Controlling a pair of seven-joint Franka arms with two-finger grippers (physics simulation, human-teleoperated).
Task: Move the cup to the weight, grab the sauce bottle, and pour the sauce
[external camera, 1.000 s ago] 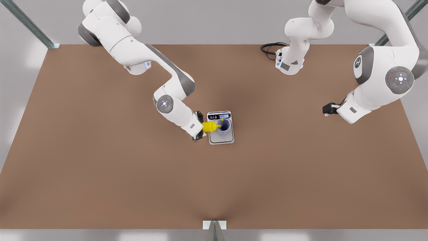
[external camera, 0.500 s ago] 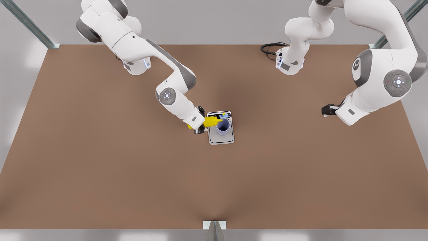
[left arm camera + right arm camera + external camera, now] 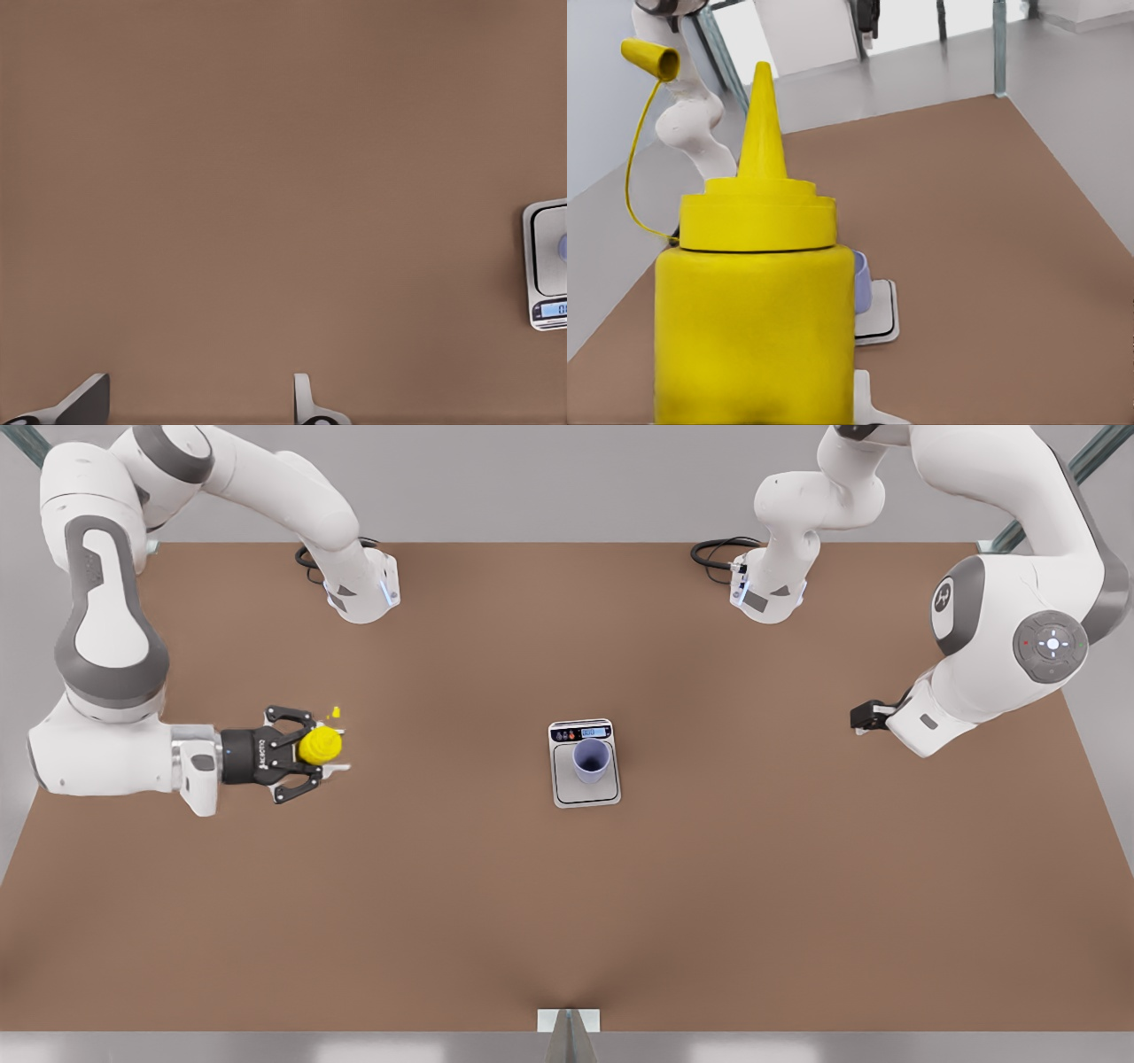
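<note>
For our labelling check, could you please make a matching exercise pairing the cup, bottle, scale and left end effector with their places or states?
1. cup
2. bottle
3. scale
4. left end effector

A. held by the right end effector
B. open, empty
C. stands on the scale
D. lies on the table

Pairs: 1-C, 2-A, 3-D, 4-B.

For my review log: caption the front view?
Right gripper holds the sauce bottle far from the cup on the scale.
</note>
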